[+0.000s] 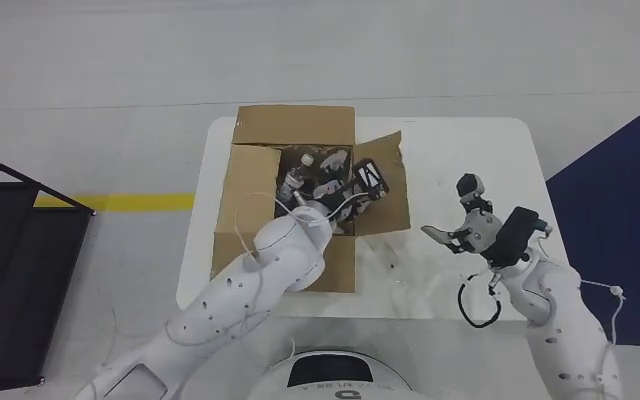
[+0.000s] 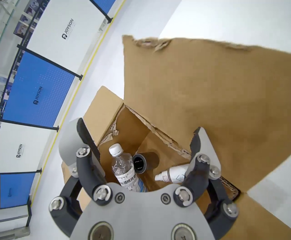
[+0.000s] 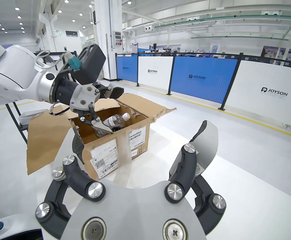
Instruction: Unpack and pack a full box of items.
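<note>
1. since the left hand [image 2: 138, 134] hangs wide and empty over the box [image 1: 290, 125], the clear bottle [image 2: 124, 168] just below it, between its fingers [image 2: 84, 134], looks the easiest pick.
2. lower straight so the fingers straddle its body, not the cap, clear of the tall flap [image 2: 193, 91] beside the hand.
3. close gently; thin plastic may slip.
4. avoid the black cylinder [image 2: 145, 161] and white spray bottle [image 2: 175, 173] just beyond it.
5. the right hand [image 1: 450, 208], open and empty, hovers over the desk [image 1: 450, 150], well apart from the box.

bright, even light from ceiling lamps [image 3: 17, 8]; soft shadows; wrist views bend at edges.
</note>
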`<action>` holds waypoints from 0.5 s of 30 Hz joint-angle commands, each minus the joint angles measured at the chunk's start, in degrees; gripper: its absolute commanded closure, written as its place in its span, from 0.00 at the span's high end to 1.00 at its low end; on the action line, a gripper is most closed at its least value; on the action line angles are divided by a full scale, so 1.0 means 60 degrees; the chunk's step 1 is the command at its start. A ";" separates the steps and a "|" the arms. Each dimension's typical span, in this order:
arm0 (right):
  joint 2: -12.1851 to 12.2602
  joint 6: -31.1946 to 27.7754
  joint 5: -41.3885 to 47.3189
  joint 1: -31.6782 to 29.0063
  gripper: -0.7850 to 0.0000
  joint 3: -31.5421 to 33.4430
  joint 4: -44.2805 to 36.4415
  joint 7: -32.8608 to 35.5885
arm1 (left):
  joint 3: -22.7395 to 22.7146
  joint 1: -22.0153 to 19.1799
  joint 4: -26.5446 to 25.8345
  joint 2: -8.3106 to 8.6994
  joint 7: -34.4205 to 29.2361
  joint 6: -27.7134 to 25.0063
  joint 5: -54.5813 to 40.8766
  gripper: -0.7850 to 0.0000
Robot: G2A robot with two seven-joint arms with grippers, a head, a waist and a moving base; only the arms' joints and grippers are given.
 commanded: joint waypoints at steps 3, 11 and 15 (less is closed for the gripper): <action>0.0003 0.0016 0.0010 0.0129 1.00 -0.0123 -0.0028 0.0179 | -0.0183 -0.0013 0.0015 -0.0043 0.0115 0.0230 0.0151 1.00; 0.0005 0.0110 -0.0405 0.0118 1.00 -0.0327 -0.0266 -0.0017 | -0.2175 0.2468 -0.1615 0.0711 0.1812 0.0982 0.4644 1.00; -0.0004 0.0216 -0.0513 0.0401 1.00 -0.0679 -0.0374 0.0501 | -0.3532 0.3732 -0.2536 0.0975 0.2059 0.0306 0.4408 1.00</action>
